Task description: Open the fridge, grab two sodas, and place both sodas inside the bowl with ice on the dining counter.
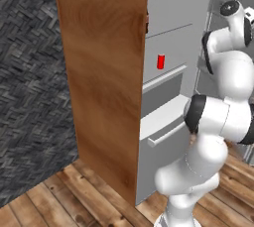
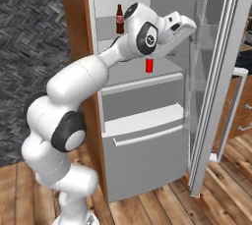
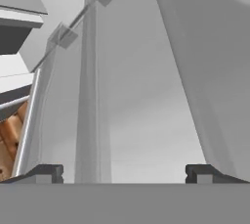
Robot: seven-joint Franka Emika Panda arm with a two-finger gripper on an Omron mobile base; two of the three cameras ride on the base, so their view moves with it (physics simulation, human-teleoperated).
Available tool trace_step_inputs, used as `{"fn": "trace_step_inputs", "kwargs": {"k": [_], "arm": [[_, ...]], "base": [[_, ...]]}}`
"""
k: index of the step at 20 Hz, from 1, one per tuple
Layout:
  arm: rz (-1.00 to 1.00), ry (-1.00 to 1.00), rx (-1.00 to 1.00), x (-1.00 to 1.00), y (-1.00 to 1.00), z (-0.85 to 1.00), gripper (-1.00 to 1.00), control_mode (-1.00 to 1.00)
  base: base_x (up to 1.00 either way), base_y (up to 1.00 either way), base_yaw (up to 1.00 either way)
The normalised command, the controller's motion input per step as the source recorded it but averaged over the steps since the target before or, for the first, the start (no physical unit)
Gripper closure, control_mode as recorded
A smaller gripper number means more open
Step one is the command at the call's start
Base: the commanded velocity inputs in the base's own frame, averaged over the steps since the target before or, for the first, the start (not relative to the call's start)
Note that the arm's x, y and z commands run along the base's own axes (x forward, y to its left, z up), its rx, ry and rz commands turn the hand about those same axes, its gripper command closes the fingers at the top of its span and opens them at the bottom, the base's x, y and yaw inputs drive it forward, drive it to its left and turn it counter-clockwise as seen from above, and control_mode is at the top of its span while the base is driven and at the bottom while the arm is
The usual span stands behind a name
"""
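The fridge (image 2: 142, 160) stands open, its door (image 2: 216, 71) swung out to the right. On a white shelf inside sits a short red soda can (image 2: 149, 65) (image 1: 160, 61). A dark cola bottle (image 2: 119, 19) stands one shelf higher at the back left. My gripper (image 2: 189, 22) is up at shelf height to the right of the can and points at the inner side of the door (image 3: 136, 96). In the hand view my gripper (image 3: 124, 174) is open, with nothing between its fingertips (image 3: 49, 173). The bowl and the dining counter are out of view.
A tall wood side panel (image 1: 104, 72) flanks the fridge on the left, with a dark herringbone wall (image 1: 25, 72) beyond it. The lower drawer (image 1: 163, 137) juts out with a bar handle. Wooden cabinets (image 2: 243, 116) stand behind the open door. The floor (image 2: 147, 209) is wood planks.
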Motion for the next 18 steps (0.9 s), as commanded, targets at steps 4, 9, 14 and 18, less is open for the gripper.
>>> {"fn": "trace_step_inputs", "kwargs": {"k": [4, 9, 14, 18], "arm": [[0.08, 0.0, 0.02, 0.13, -1.0, 0.0, -1.0, -1.0], [0.07, 0.0, 0.0, 0.04, -0.64, 0.0, -1.0, -1.0], [0.02, -0.01, 0.0, -0.06, -0.09, 0.16, -1.0, -1.0], [0.01, 0.0, 0.0, -0.15, 0.57, 0.17, -1.0, -1.0]], "base": [[0.0, 0.0, 0.0], [0.0, 0.0, 0.0], [0.0, 0.0, 0.0], [0.0, 0.0, 0.0]]}}
